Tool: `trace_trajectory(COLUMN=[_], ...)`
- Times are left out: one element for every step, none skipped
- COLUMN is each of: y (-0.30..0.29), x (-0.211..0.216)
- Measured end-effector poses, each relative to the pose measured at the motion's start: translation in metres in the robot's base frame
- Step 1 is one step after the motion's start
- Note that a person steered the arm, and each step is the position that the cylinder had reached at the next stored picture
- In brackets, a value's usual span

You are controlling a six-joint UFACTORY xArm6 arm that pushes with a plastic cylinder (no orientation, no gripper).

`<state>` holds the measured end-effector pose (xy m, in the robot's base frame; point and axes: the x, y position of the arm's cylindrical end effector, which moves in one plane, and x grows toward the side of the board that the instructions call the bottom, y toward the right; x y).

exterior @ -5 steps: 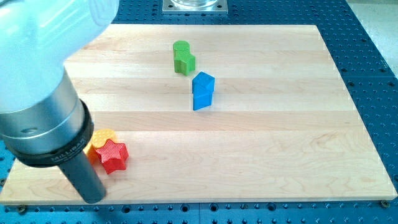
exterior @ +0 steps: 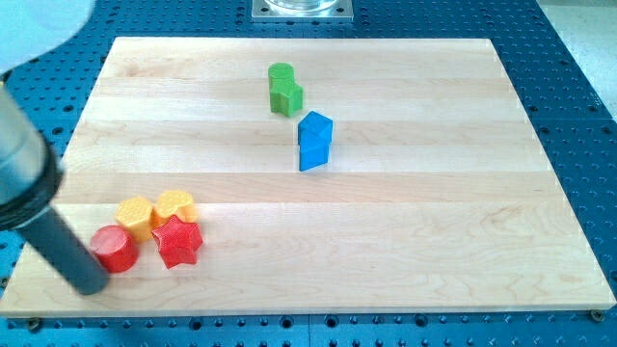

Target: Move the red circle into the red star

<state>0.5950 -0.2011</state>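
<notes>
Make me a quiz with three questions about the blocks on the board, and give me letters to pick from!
1. Where is the red circle?
A. at the view's top right
B. near the view's bottom left
C. in the middle of the board

2. How many yellow blocks are there?
A. one
B. two
C. four

3. Is the red circle touching the red star?
A. no, a small gap shows between them
B. yes, it sits on top of it
C. it has dropped off the board

Answers:
1. B, it sits by the lower left edge of the wooden board, right beside my tip.
2. B, one yellow block and another yellow block lie side by side.
3. A, bare wood shows between them.
</notes>
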Motion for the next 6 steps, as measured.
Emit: trace_trajectory(y=[-0.073,-0.071,0.015,0.069,0.024,0.031], x=[-0.003,-0.017,-0.021,-0.022,-0.022,-0.038])
